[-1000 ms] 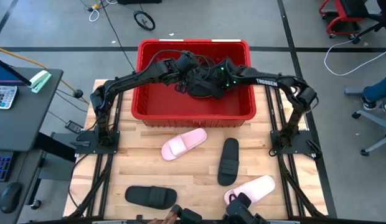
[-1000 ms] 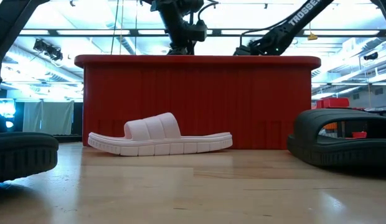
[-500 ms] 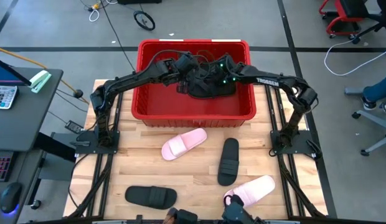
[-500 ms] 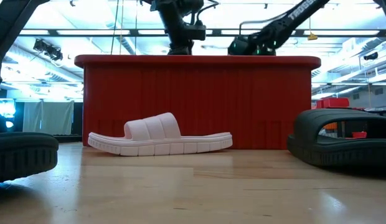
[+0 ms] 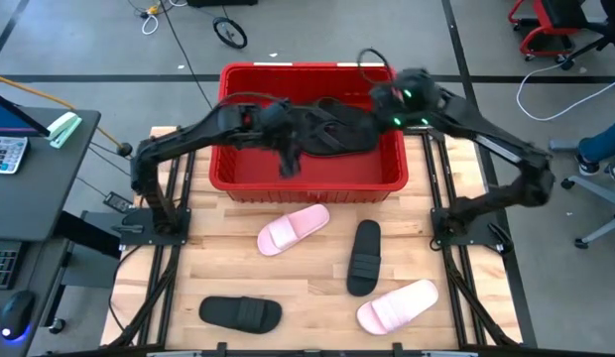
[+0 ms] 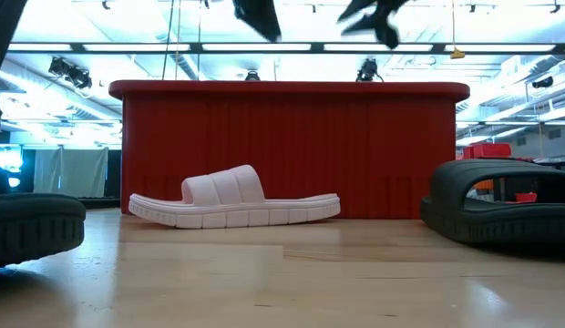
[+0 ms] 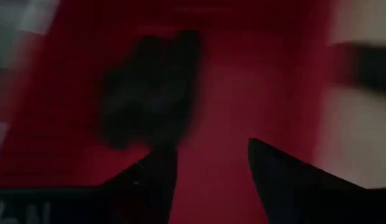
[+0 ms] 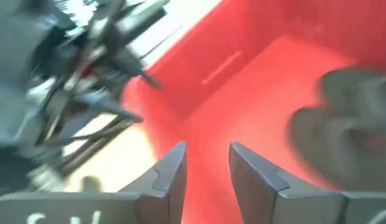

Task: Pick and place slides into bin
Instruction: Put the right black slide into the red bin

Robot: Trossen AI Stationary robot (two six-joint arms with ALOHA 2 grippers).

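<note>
Worktop (image 5: 317,297): pale wooden slab, carrying the bin and four loose slides. Bin (image 5: 307,180): large red ribbed basket at the far side of the worktop, both arms reaching in over its rim; in the low view its front wall (image 6: 292,150) stands behind a pink slide. Inside the bin: a dark heap of flip-flops (image 5: 332,134), blurred, individual pieces not separable; the same dark mass shows on the red floor in the left wrist view (image 7: 149,87) and at the edge of the right wrist view (image 8: 342,124). Left gripper (image 5: 288,159): above the bin's near-left interior, fingers (image 7: 143,180) spread apart, nothing between them. Right gripper (image 5: 402,99): above the bin's far-right corner, fingers (image 8: 171,168) parted with a clear gap, holding nothing. Black slide, upright orientation (image 5: 364,256): lies lengthwise in front of the bin, right of centre. Pink slide, upper (image 5: 293,228): lies tilted just in front of the bin, left of the black one, well apart from it. Pink slide, lower (image 5: 397,305): near the worktop's front edge, right side. Black slide, lower (image 5: 240,313): near the front edge, left side, lying crosswise.
</note>
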